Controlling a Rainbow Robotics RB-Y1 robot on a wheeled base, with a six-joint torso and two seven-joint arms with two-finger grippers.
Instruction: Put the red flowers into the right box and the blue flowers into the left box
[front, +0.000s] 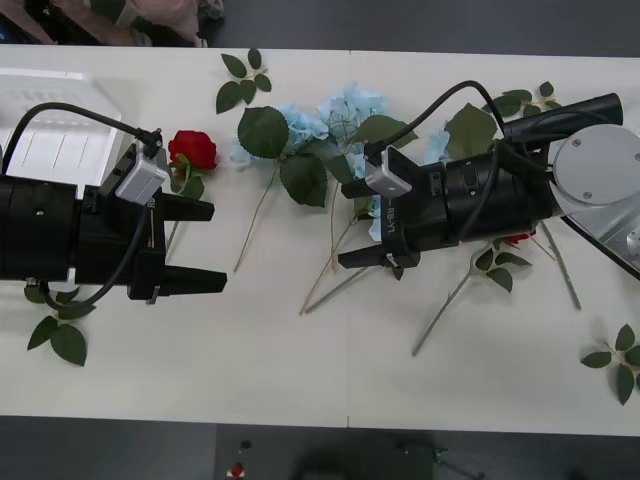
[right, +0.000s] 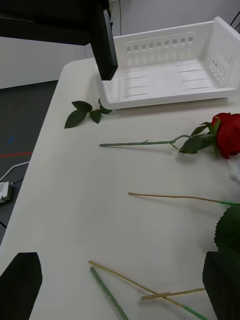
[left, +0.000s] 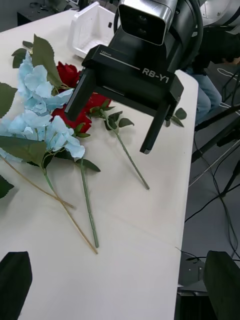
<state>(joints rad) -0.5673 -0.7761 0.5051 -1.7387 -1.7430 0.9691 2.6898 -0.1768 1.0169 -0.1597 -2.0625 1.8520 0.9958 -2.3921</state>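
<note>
The left gripper (front: 205, 247) hovers with fingers spread wide, empty, a red rose (front: 192, 149) lying just beside its upper finger and the slotted white tray (front: 50, 100) behind it. The right gripper (front: 362, 233) also hangs open and empty above the blue flowers (front: 340, 115) and their crossed stems. These artificial flowers look light; the blooms are soft, so the thin, stiff stem is probably the safer hold.
</note>
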